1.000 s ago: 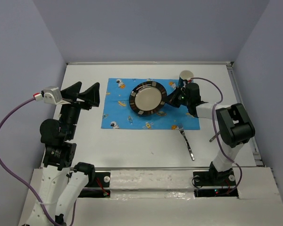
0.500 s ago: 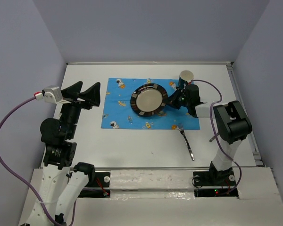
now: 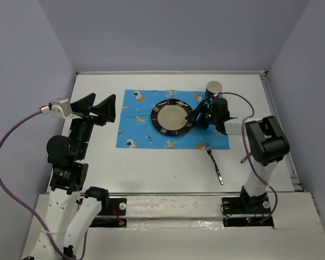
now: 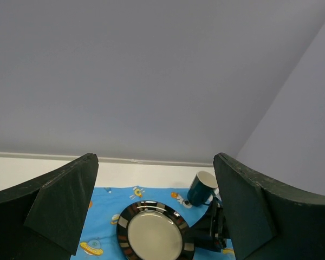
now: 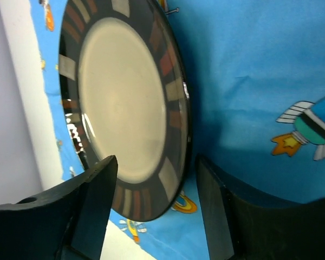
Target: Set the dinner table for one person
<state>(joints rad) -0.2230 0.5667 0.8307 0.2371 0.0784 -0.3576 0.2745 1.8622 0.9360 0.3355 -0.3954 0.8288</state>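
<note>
Now: right hand [image 3: 196, 116] apart astride plate [image 3: 171, 116] rim, gripping nothing — withdraw straight rightward, level, clear of mug [image 3: 213, 89]; left hand [image 3: 97, 103] wide apart, idle.

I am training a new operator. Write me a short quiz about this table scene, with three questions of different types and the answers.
1. True or false: the mug stands on the plate.
2. Which arm's jaws stand on either side of the plate's rim? A) left B) right C) neither
3. Fill in: the plate rests on the blue ____.
Key: 1 false, the mug stands apart from the plate; 2 B, the right gripper; 3 mat.
</note>
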